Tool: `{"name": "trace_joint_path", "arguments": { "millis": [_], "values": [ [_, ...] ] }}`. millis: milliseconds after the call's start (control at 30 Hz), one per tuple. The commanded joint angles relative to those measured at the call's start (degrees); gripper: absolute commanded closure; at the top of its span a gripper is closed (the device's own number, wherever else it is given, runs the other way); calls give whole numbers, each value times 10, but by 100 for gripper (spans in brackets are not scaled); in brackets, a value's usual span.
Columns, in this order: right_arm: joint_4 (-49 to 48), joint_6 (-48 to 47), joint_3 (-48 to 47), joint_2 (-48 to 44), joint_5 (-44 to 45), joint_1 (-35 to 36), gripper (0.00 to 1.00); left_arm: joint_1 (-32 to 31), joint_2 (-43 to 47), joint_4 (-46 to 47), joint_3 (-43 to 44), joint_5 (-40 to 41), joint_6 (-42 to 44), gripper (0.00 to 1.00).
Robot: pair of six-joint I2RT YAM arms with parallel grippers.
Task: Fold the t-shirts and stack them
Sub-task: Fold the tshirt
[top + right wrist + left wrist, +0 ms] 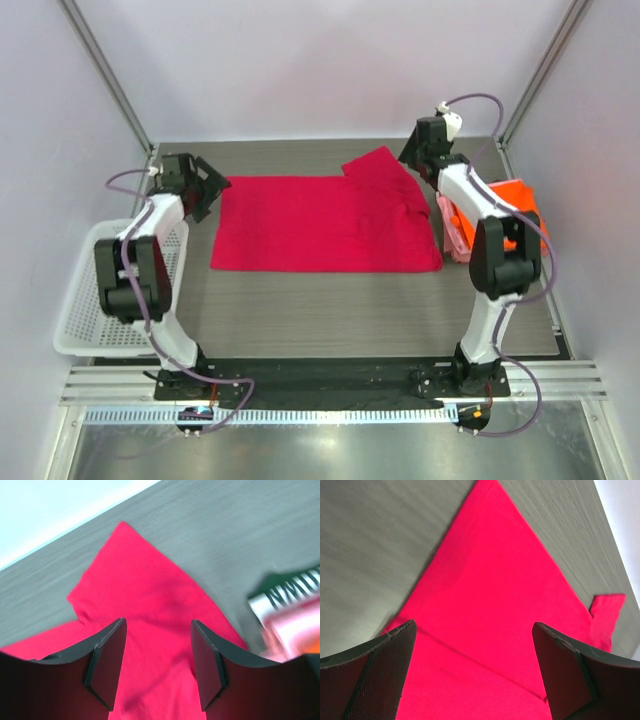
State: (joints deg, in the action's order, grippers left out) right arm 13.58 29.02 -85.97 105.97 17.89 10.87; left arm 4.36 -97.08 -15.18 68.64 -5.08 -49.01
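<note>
The crimson-magenta t-shirt (325, 222) lies spread flat across the middle of the table, one short sleeve (378, 168) sticking out at its far right. My left gripper (208, 188) hovers at the shirt's far left corner. In the left wrist view this gripper (475, 630) is wide open, with only red cloth (490, 585) below it. My right gripper (417, 152) hangs over the sleeve; seen from its wrist (157, 625), the jaws stand apart above the cloth (145, 590) and grip nothing. A bright orange t-shirt (515, 200) and a pale pink t-shirt (448, 222) lie at the right, partly behind the right arm.
A white mesh basket (85, 310) stands on the table at its left edge beside the left arm. Walls and metal posts (105, 75) close in the back and sides. A blurred white label with dark letters (290, 592) shows at the right of the right wrist view.
</note>
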Motion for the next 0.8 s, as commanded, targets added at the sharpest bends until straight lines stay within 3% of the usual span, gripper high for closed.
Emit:
{"name": "trace_joint_path", "arguments": {
  "millis": [0, 300, 500, 767],
  "values": [
    [-1, -29, -117, 93, -39, -9, 40, -3, -66, 30, 76, 23, 12, 3],
    [41, -69, -405, 332, -75, -17, 39, -4, -222, 20, 249, 63, 58, 5],
    [52, -95, -564, 471, -63, -18, 33, -3, -294, 29, 323, 69, 87, 5],
    [4, -78, -587, 526, -110, -17, 32, -3, -369, 38, 374, 56, 92, 5]
  ]
}}
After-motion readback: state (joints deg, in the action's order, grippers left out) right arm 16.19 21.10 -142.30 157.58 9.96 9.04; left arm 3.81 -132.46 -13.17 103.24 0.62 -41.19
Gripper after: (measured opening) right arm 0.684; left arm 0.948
